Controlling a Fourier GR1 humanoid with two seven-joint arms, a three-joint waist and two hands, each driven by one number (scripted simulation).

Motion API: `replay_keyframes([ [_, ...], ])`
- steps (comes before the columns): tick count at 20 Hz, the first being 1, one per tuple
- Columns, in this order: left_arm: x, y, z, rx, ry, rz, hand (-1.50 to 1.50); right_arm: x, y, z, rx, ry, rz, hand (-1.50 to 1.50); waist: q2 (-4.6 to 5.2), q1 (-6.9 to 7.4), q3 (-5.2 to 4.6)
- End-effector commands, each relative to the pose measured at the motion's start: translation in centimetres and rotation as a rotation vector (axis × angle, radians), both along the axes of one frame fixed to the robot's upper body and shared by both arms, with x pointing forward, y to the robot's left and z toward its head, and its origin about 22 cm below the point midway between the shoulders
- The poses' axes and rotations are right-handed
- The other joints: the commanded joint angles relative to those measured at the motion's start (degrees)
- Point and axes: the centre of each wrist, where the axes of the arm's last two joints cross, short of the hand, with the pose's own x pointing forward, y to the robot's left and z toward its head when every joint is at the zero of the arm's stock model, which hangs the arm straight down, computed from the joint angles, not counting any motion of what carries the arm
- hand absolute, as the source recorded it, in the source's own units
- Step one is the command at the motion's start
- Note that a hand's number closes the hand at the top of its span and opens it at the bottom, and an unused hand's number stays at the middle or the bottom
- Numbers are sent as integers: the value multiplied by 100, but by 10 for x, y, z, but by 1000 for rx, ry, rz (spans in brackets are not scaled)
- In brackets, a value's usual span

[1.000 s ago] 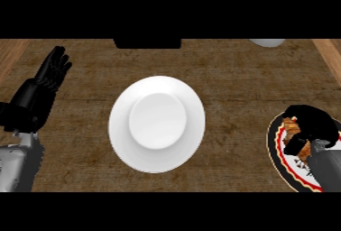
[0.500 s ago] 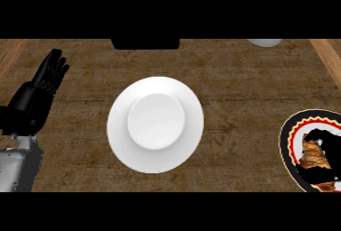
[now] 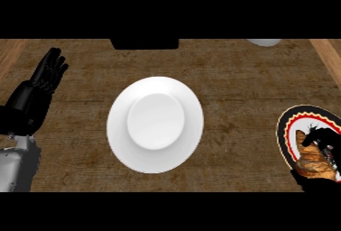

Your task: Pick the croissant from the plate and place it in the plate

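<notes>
1. I see the white plate mid-counter with nothing in it; the patterned plate at the right edge holds the croissant.
2. No writing I can read.
3. My right hand is over the croissant, fingers curled on it; half a second ago it was already in view.
4. Left hand rests open at left.

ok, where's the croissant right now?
Head view, far right, low: the croissant lies on the patterned plate at the counter's right edge, with the right hand curled over it, well right of the white plate.
</notes>
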Motion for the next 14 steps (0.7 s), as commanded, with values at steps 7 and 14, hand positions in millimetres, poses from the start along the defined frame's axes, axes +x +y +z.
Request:
replay_keyframes([
  [7,1,-4,5,5,-7,8,0,-31,80,69,333,-201,281,150,15,57,-1],
  [14,8,-9,-11,6,4,-28,0,9,150,82,325,-194,356,150,42,131,0],
])
